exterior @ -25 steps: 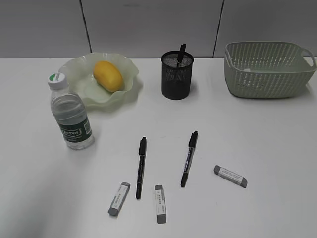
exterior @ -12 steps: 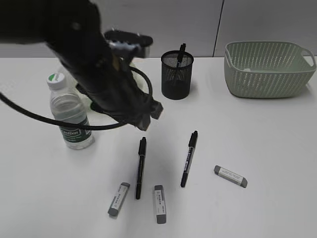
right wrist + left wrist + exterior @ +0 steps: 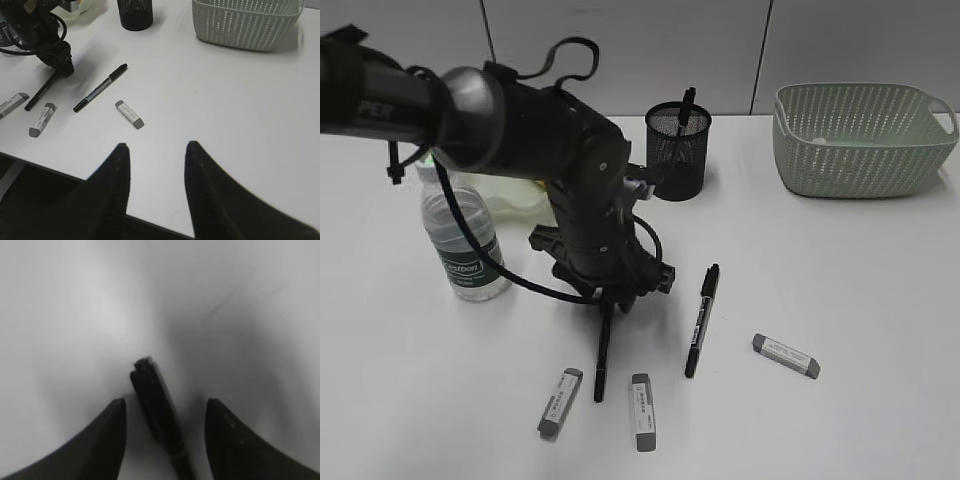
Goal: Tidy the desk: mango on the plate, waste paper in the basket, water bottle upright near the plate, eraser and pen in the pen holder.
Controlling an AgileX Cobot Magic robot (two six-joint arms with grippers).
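My left gripper (image 3: 608, 303) is down on the desk (image 3: 840, 290), open, its jaws (image 3: 165, 402) on either side of the cap end of a black pen (image 3: 152, 390), which lies flat. A second black pen (image 3: 701, 320) lies to its right. Three grey erasers lie in front: one at the left (image 3: 560, 400), one in the middle (image 3: 642, 410), one at the right (image 3: 785, 355). The black mesh pen holder (image 3: 677, 150) holds one pen. The water bottle (image 3: 460, 240) stands upright by the green plate (image 3: 510, 195), which my left arm mostly hides. The mango and waste paper are not visible. My right gripper (image 3: 156, 147) is open and empty above the desk's front edge.
The sage-green basket (image 3: 860, 140) stands at the back right and also shows in the right wrist view (image 3: 245, 22). My left arm and its cables (image 3: 520, 130) span the left half of the desk. The desk's front edge (image 3: 150, 220) runs under my right gripper.
My left arm has come in from the upper left and dropped down. Its open jaws now straddle the left pen's top end. The arm now hides the mango and most of the plate.
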